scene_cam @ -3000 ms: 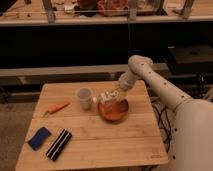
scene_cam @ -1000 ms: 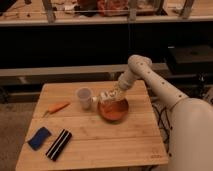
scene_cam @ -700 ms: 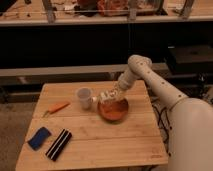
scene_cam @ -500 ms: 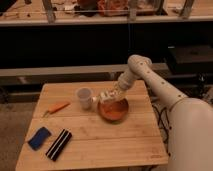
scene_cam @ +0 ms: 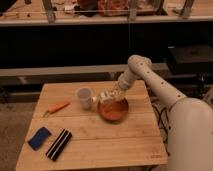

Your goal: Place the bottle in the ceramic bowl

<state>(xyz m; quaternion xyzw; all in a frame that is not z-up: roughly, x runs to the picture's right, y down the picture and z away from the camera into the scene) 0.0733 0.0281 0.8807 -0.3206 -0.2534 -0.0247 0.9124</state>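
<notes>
The orange-red ceramic bowl (scene_cam: 114,110) sits on the wooden table (scene_cam: 100,145), right of centre. My gripper (scene_cam: 106,96) hangs just above the bowl's back rim, at the end of the white arm that reaches in from the right. It is shut on the small pale bottle (scene_cam: 101,98), which is held tilted over the bowl's rim, beside a translucent white cup (scene_cam: 84,98). The gripper hides part of the bottle.
The white cup stands just left of the gripper. An orange stick-like object (scene_cam: 57,107) lies at the table's left. A blue sponge (scene_cam: 39,138) and a black striped block (scene_cam: 58,144) lie near the front left corner. Dark shelving runs behind the table.
</notes>
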